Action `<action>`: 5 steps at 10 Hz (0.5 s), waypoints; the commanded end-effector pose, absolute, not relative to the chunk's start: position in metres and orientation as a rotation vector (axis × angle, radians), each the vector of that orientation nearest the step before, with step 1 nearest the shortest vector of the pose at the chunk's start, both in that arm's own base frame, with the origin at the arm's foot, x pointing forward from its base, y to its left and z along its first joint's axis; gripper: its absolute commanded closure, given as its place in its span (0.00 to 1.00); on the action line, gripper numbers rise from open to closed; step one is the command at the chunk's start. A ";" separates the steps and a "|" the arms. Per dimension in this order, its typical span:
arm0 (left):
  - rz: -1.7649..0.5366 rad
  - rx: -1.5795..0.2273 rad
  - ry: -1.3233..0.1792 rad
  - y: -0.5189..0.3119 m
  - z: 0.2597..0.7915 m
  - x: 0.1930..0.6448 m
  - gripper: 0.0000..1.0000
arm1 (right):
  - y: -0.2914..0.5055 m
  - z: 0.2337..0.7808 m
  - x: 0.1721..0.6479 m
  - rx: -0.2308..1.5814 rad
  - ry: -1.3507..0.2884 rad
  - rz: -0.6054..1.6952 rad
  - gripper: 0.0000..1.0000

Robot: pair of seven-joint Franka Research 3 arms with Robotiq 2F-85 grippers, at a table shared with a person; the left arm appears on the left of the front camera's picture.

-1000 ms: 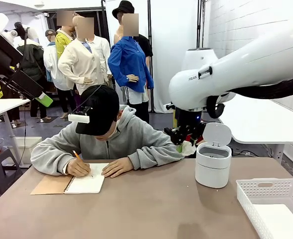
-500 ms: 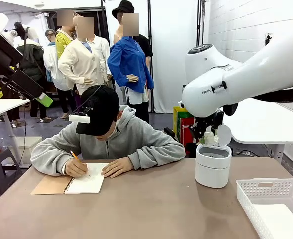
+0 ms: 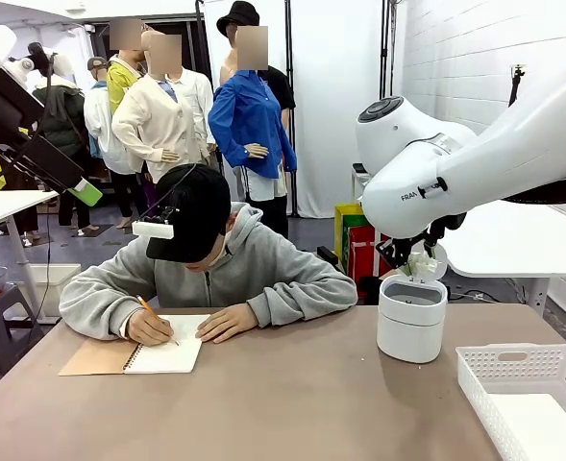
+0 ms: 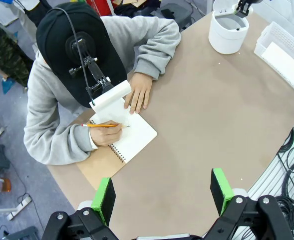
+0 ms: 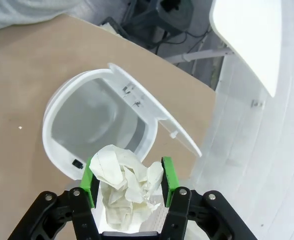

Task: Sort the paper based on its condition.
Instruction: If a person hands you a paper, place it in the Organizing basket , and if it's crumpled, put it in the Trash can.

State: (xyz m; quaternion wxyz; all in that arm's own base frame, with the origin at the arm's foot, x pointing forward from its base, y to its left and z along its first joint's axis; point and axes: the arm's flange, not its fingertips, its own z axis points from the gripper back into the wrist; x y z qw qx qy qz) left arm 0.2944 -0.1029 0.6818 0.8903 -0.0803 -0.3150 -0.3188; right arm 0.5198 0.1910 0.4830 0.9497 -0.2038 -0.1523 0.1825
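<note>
Right wrist view. Right pincer [image 5: 128, 176]: green pads partway apart, clamped on a wad of crumpled paper [image 5: 123, 182]. The wad fills the gap and presses against both pads. Just beyond the fingertips is the white bin [image 5: 48, 125], its mouth open and its lid [image 5: 142, 102] tipped back. Brown table [image 5: 17, 65] lies around the bin.

Front view. Right pincer [image 3: 417, 261] hangs just above the bin [image 3: 411, 327], with the white wad at its tips. Cannot tell whether the wad touches the rim. On the pincer's right, lower and nearer the camera, is a white basket [image 3: 513, 370] with a flat sheet [image 3: 542, 427] lying in it. Well off to the pincer's left, a person [image 3: 234, 274] bends over a notebook [image 3: 167, 355], pencil in hand.

Left wrist view. Left pincer [image 4: 162, 192]: pads wide apart, nothing between them, held high over the table. Beyond its fingertips is the open notebook [image 4: 134, 140]. The person's hand [image 4: 104, 134] holds the pencil on the page, and the other hand lies flat just beside it. Far beyond, toward the upper right, stands the bin [image 4: 228, 35], with the basket [image 4: 279, 37] near it, the flat sheet inside.
</note>
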 end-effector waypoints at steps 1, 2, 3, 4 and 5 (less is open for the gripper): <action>-0.661 -0.165 -0.655 -0.103 0.682 0.294 0.00 | 0.193 0.476 0.522 -0.430 -0.346 0.357 0.40; -0.661 -0.165 -0.655 -0.103 0.682 0.294 0.00 | 0.194 0.476 0.523 -0.425 -0.350 0.352 0.23; -0.661 -0.165 -0.655 -0.103 0.682 0.294 0.00 | 0.195 0.475 0.524 -0.423 -0.354 0.350 0.06; -0.661 -0.165 -0.655 -0.103 0.682 0.294 0.00 | 0.195 0.475 0.524 -0.425 -0.356 0.351 0.00; -0.661 -0.165 -0.655 -0.103 0.682 0.294 0.00 | 0.195 0.474 0.525 -0.425 -0.355 0.354 0.00</action>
